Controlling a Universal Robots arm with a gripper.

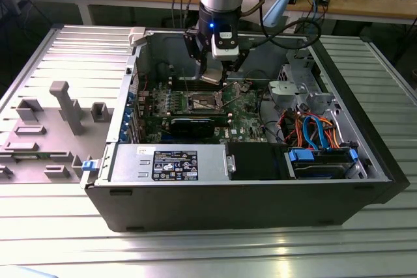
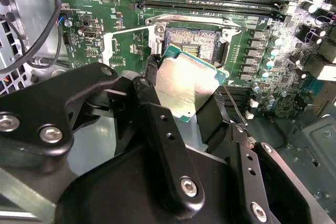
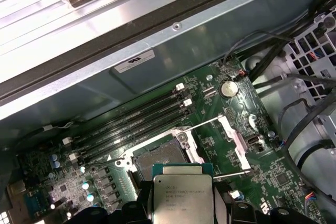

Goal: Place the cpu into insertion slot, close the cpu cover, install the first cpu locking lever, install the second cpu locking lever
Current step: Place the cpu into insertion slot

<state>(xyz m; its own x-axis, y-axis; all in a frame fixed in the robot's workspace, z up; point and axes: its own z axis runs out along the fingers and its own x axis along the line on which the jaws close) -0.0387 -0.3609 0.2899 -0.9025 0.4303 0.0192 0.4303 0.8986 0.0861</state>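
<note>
– CPU (image 2: 189, 80) held how?
– The gripper (image 2: 185, 92) is closed on 2 opposite edges, with the chip above the insertion slot (image 2: 193, 43), not seated. I judge it light, stiff and fragile. Edges are the place to hold, gently: the smooth lid could slip, socket pins bend.

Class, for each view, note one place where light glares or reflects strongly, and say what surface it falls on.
Exterior view: glare streaks the ribbed metal table in front of the computer case. Second wrist view: the cpu throws back a bright sheen from its metal top. First wrist view: the table beyond the case wall is washed out near white.
</note>
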